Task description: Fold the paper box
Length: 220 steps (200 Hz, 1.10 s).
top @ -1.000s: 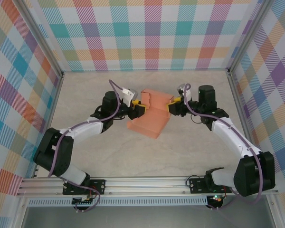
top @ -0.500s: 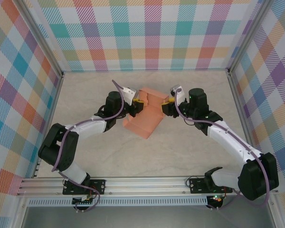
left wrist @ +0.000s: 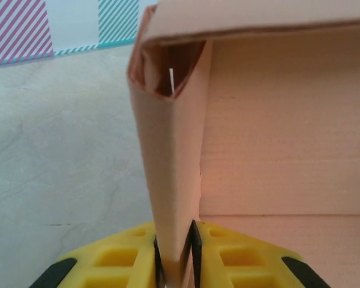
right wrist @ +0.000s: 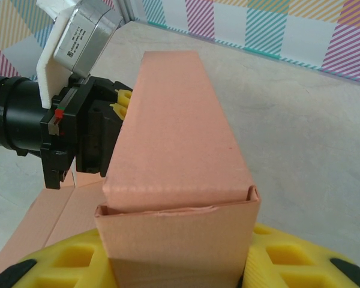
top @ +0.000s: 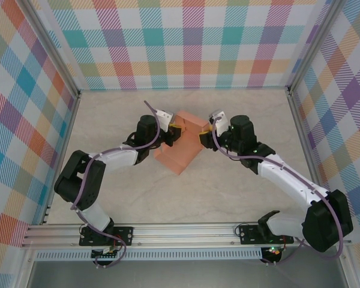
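Observation:
The paper box [top: 181,150] is salmon-orange card, partly folded, lying mid-table with a raised closed section at its far end and a flat panel reaching toward me. My left gripper [top: 174,133] is at that section's left side. In the left wrist view its yellow fingers [left wrist: 123,261] pinch a thin upright wall of the paper box [left wrist: 282,138], so my left gripper [left wrist: 176,261] is shut on the card. My right gripper [top: 204,134] is at the right side. In the right wrist view my right gripper [right wrist: 180,270] is shut across the end of the paper box [right wrist: 174,132].
The pale marbled table [top: 240,192] is fenced by plaid walls [top: 192,48] at the back and both sides. An aluminium rail [top: 180,231] carrying the arm bases runs along the near edge. Open table lies in front of the box.
My left gripper has closed onto the box's side wall. My right gripper and the box have shifted slightly left.

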Each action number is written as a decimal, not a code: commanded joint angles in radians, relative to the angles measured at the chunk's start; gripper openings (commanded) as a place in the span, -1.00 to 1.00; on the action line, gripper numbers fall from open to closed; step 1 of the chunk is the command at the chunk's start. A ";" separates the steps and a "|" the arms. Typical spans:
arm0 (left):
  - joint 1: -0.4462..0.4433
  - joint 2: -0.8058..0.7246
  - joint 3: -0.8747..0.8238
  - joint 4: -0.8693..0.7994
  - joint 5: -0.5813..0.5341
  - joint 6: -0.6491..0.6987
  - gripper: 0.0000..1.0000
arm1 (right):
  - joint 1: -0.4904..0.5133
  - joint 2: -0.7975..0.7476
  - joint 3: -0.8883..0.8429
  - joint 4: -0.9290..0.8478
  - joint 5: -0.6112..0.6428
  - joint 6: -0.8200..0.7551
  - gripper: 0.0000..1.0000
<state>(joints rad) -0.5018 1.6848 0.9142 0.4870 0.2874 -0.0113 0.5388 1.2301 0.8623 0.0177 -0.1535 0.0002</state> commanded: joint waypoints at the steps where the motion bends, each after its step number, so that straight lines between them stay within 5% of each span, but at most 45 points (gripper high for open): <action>1: -0.023 0.017 0.031 0.074 -0.031 -0.022 -0.81 | 0.037 0.007 -0.008 0.091 -0.046 0.009 -0.55; 19: -0.023 0.022 0.026 0.081 -0.073 -0.025 -1.00 | 0.051 0.007 -0.014 0.089 -0.025 0.004 -0.55; 71: -0.053 0.020 0.051 -0.031 -0.332 -0.035 -1.00 | 0.106 0.015 -0.024 0.120 0.034 0.025 -0.55; 134: -0.084 -0.006 0.027 -0.017 -0.517 -0.076 -1.00 | 0.187 0.046 -0.028 0.174 0.088 0.090 -0.58; 173: -0.075 0.018 -0.040 0.225 -0.238 -0.063 -0.69 | 0.201 0.034 -0.045 0.178 0.127 0.085 -0.59; 220: -0.046 0.066 -0.003 0.280 -0.029 -0.070 -0.91 | 0.202 0.002 -0.056 0.182 0.110 0.084 -0.58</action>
<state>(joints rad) -0.5365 1.7363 0.8719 0.6399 0.1162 -0.0601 0.6987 1.2655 0.8192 0.1337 0.1097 0.0452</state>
